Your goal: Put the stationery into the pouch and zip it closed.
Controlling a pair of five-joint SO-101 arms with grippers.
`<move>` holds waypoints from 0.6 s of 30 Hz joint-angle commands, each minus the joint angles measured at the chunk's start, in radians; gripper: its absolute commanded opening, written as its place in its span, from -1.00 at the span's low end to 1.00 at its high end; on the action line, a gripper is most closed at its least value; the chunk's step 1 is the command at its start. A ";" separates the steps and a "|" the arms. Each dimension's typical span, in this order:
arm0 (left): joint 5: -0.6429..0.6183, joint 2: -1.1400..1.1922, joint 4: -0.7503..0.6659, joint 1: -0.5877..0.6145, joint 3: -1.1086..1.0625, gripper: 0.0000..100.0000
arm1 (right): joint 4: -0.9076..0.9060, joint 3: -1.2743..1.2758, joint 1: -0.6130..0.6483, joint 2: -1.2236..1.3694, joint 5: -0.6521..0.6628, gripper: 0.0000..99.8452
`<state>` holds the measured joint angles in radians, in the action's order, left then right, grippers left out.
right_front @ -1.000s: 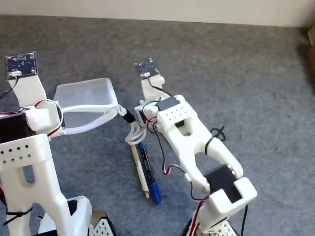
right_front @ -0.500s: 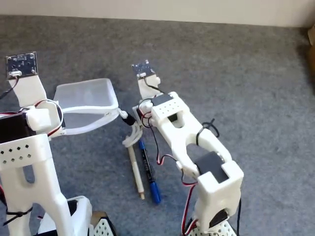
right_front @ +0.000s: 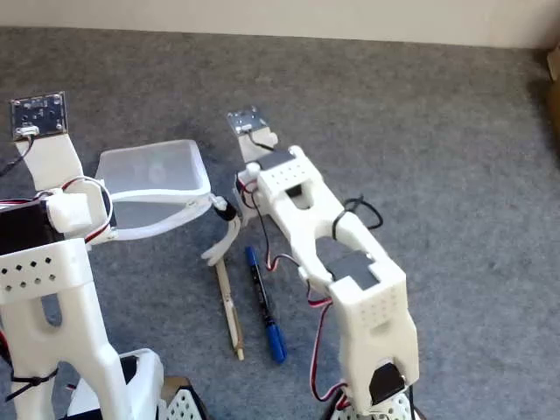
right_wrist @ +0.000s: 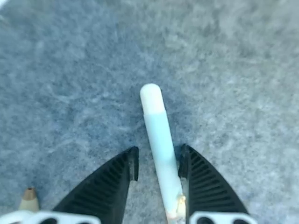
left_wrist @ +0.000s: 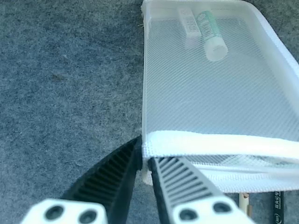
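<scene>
A translucent mesh pouch (right_front: 150,175) (left_wrist: 210,102) lies open on the grey carpet, with a green-and-white tube (left_wrist: 210,35) and a white stick (left_wrist: 188,22) inside at its far end. My left gripper (left_wrist: 145,161) is shut on the corner of the pouch's white zipper band. My right gripper (right_front: 229,214) (right_wrist: 159,151) is just off the pouch's open corner and is part open, with a white pen (right_front: 219,245) (right_wrist: 156,121) lying lengthwise on the carpet between its jaws, near one finger. A wooden pencil (right_front: 229,308) and a blue pen (right_front: 264,306) lie side by side on the carpet below it.
The right arm's white body (right_front: 324,245) stretches over the carpet beside the loose pens. The left arm's tower (right_front: 52,289) stands at the near left. The pencil's tip (right_wrist: 29,197) shows near the right gripper. Bare carpet extends to the right and back.
The right arm has lowered its gripper to the carpet and turned it. The wooden pencil has shifted left on the carpet. The left arm and pouch have stayed still.
</scene>
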<state>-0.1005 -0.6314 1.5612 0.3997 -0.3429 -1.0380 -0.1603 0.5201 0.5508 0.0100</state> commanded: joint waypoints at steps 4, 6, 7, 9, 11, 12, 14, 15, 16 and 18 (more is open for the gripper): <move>0.002 -0.001 0.003 0.019 0.024 -0.99 | -0.157 -0.217 -0.008 0.114 -0.003 -0.73; 0.002 -0.001 0.003 0.019 0.024 -0.99 | -0.197 -0.269 -0.008 0.148 -0.003 -0.73; 0.002 -0.001 0.003 0.019 0.024 -0.99 | -0.214 -0.292 -0.008 0.162 -0.003 -0.74; 0.002 -0.001 0.003 0.019 0.024 -0.99 | -0.236 -0.332 -0.008 0.185 -0.003 -0.82; 0.002 -0.001 0.003 0.019 0.024 -0.99 | -0.240 -0.355 -0.008 0.197 0.011 -0.93; 0.002 -0.001 0.003 0.019 0.024 -0.99 | -0.240 -0.358 -0.008 0.199 0.038 -0.98; 0.003 -0.001 0.003 0.019 0.024 -0.99 | -0.242 -0.357 -0.008 0.199 0.091 -0.99; 0.003 -0.001 0.003 0.019 0.024 -0.99 | -0.242 -0.357 -0.008 0.199 0.098 -0.99; 0.003 -0.001 0.003 0.019 0.024 -0.99 | -0.242 -0.357 -0.008 0.199 0.097 -0.99; 0.003 -0.001 0.003 0.019 0.024 -0.99 | -0.255 -0.360 -0.010 0.197 0.097 -0.99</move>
<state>-0.1005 -0.6314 1.5612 0.3997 -0.3429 -1.2666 -0.4887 0.5140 0.7488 0.0852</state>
